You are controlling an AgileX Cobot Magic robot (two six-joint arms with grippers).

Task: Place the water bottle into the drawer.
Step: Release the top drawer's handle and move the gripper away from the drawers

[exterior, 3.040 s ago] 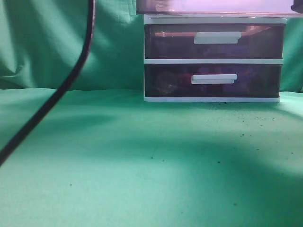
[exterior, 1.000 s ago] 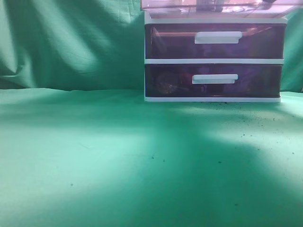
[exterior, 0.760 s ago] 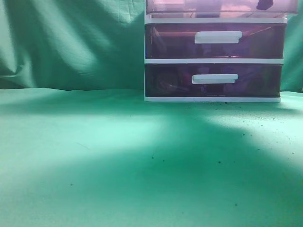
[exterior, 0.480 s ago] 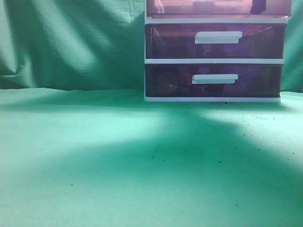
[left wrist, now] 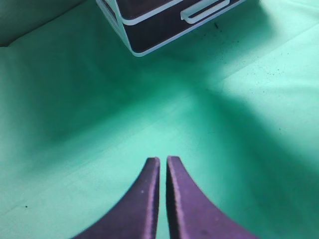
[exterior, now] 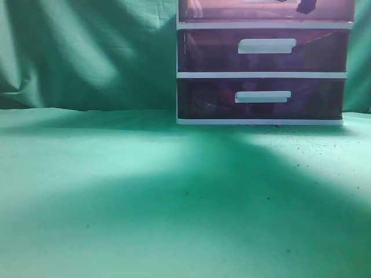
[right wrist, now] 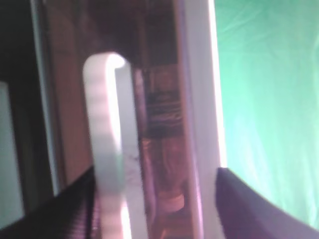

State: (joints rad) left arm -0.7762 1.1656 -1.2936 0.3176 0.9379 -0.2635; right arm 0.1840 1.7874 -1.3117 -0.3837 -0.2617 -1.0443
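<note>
Right hand (right wrist: 154, 199) stands spread, one dark finger either side of the white bar handle (right wrist: 107, 149) of the uppermost translucent reddish-purple plastic drawer (exterior: 266, 10), gripping nothing. That drawer sits at the upper right of the exterior view, its front level with the white-framed unit (exterior: 262, 75), apparently shut. Blurred shapes show through its wall; no water bottle can be identified. Judged progress: closing stage, retreat remaining. Left hand (left wrist: 163, 164) hangs pressed together, empty, above the green cloth worktop (exterior: 116, 191).

green cloth (exterior: 116, 191), two lower purple drawers (exterior: 261, 75), dark specks (exterior: 301, 152)
</note>
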